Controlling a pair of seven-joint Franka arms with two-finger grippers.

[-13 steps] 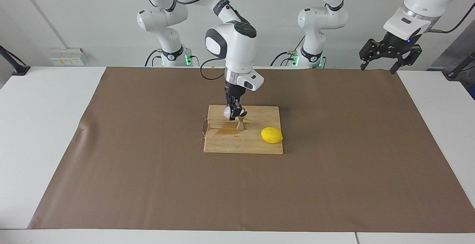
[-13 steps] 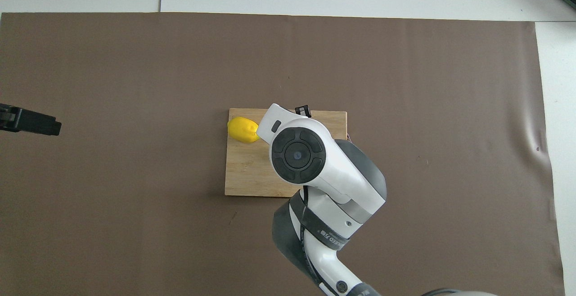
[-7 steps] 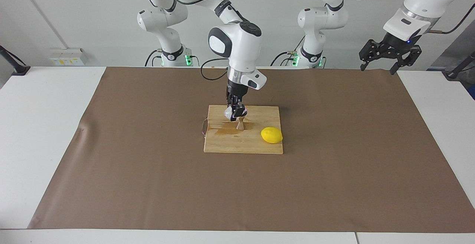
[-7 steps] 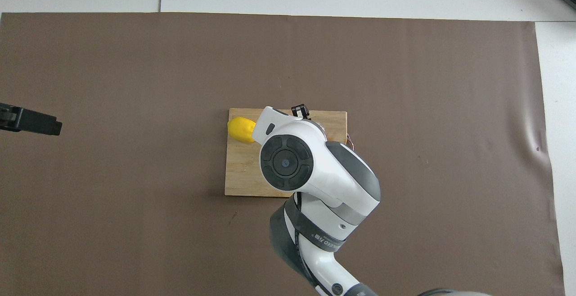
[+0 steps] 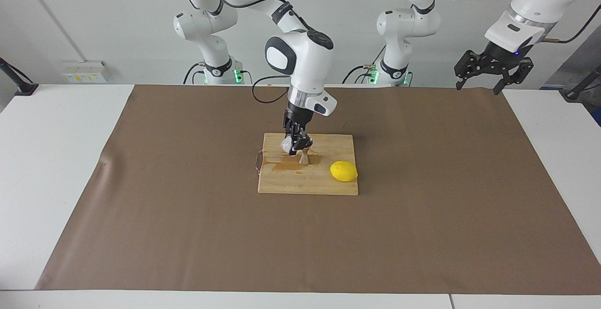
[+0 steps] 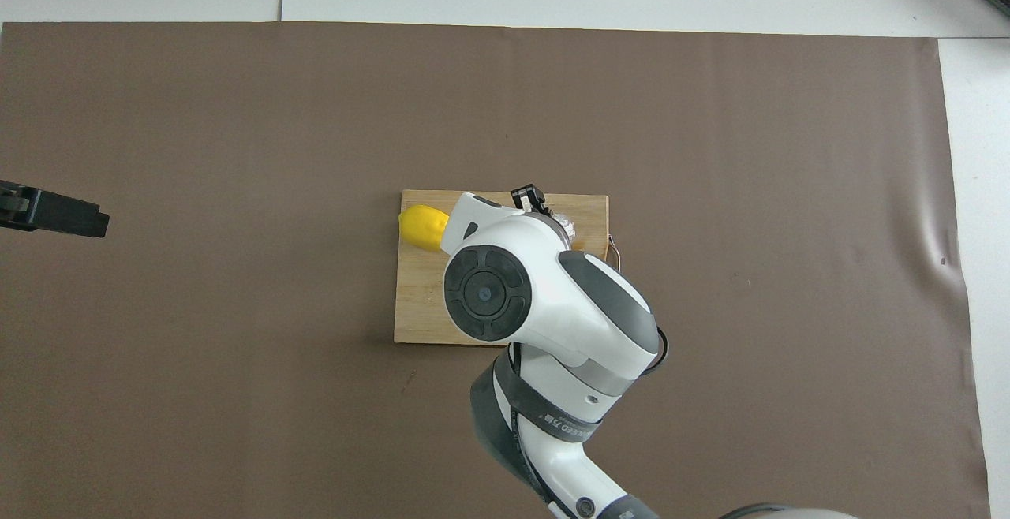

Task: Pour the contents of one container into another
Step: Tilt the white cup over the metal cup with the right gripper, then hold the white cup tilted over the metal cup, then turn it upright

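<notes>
The right gripper [image 5: 295,145] hangs low over a pale wooden cutting board [image 5: 328,184], its black fingers clamped on a small clear faceted cup [image 5: 286,145], whitish and translucent, held off the wood and tipped sideways. Directly beneath and just beside the fingertips, toward the left arm's end of the table, stands a small jigger [image 5: 304,157], hourglass in shape with two cones meeting at a narrow waist, upright on the board; the cup's rim sits close to the jigger's upper cone, though whether they touch cannot be told. Below the gripper a darker wet-looking patch [image 5: 286,166] stains the wood grain around the jigger's foot. A smooth, bright yellow lemon [image 5: 343,171] lies on the same board, farther toward the left arm's end than the gripper. A thin wire loop handle [image 5: 257,162] sticks out of the board's edge toward the right arm's end. The board rests on a matte brown mat [image 5: 188,234]. The left gripper [image 5: 493,72] waits aloft at its own end of the table, its dark linked fingers spread wide and holding nothing.
</notes>
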